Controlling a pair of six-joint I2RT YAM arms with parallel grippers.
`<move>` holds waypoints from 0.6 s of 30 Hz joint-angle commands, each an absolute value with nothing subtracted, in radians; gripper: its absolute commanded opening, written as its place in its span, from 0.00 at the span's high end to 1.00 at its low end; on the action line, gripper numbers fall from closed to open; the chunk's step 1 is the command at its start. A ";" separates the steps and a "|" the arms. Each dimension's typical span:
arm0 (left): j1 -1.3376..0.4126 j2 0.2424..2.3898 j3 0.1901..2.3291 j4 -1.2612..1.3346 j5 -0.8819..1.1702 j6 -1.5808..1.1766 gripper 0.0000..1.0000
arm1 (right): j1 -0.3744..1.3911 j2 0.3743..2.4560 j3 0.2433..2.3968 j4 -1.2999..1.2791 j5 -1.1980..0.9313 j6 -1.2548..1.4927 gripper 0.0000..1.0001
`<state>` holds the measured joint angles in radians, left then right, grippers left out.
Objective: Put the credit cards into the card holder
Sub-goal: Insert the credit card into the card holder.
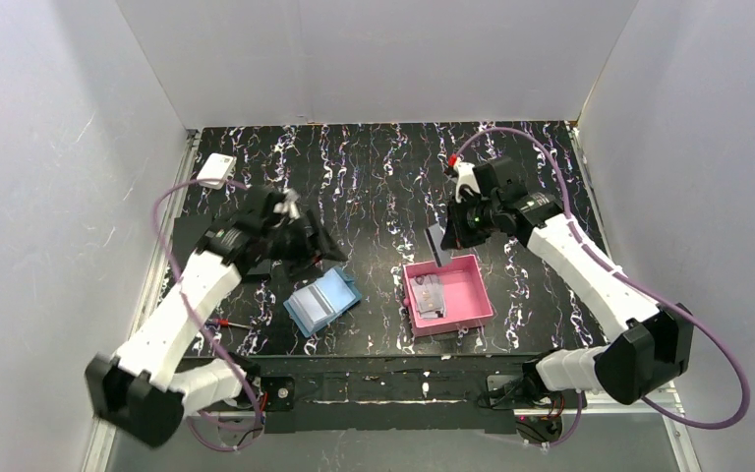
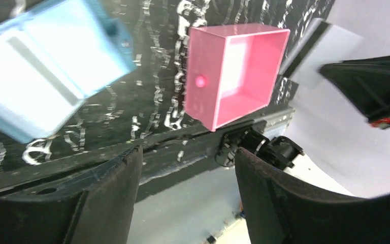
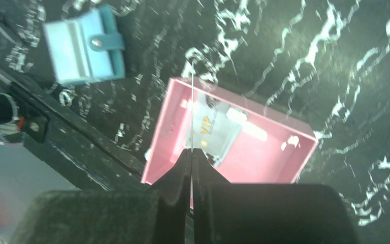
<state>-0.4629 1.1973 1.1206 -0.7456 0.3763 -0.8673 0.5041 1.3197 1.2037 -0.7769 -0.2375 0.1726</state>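
- Right gripper [image 3: 192,155] pinched on 1 card [image 1: 434,246], edge-on, above tray's [image 1: 472,315] far-left edge.
- Left gripper [image 2: 187,155] wide, empty, far-left of holder [image 1: 321,302].
- Other cards [image 1: 430,295] in tray, right of holder.

Your top cam sits high above the near edge, looking down on the whole table [image 1: 374,167]. Left wrist cam's low and tilted, looking across at the pink tray [image 2: 203,96] and card holder [image 2: 45,66]. Right wrist cam looks nearly straight down, close over that same pair.
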 commanded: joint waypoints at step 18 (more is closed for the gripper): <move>-0.232 1.238 0.747 -0.565 0.342 -0.695 0.73 | 0.794 1.777 1.361 -0.245 -0.683 0.493 0.99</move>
